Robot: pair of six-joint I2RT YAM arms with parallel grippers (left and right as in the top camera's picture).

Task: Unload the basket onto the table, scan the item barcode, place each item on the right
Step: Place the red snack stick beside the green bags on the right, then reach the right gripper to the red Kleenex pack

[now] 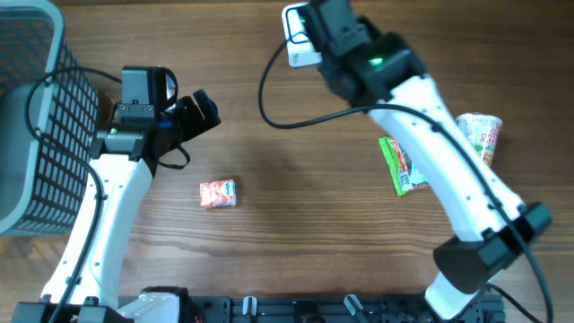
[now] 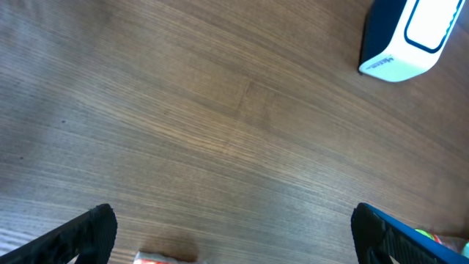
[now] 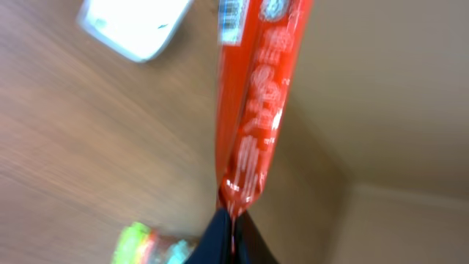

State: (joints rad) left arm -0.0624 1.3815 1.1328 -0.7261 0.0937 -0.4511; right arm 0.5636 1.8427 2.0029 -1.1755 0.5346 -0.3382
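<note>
My right fingers [image 3: 212, 248] clamp red packet [image 3: 256, 110] tail; long axis straight out, barcode end near scanner [image 3: 135, 26]; my left fingers [image 2: 80, 238] wide, empty.

left arm [image 1: 112, 197]: white, black joints; right arm [image 1: 448, 161]: white, green light [image 1: 377, 63]

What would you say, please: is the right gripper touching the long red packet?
Touching. The right wrist view shows the right gripper shut on the red packet, with the packet's narrow lower end pinched between the gripper's dark fingers.
</note>
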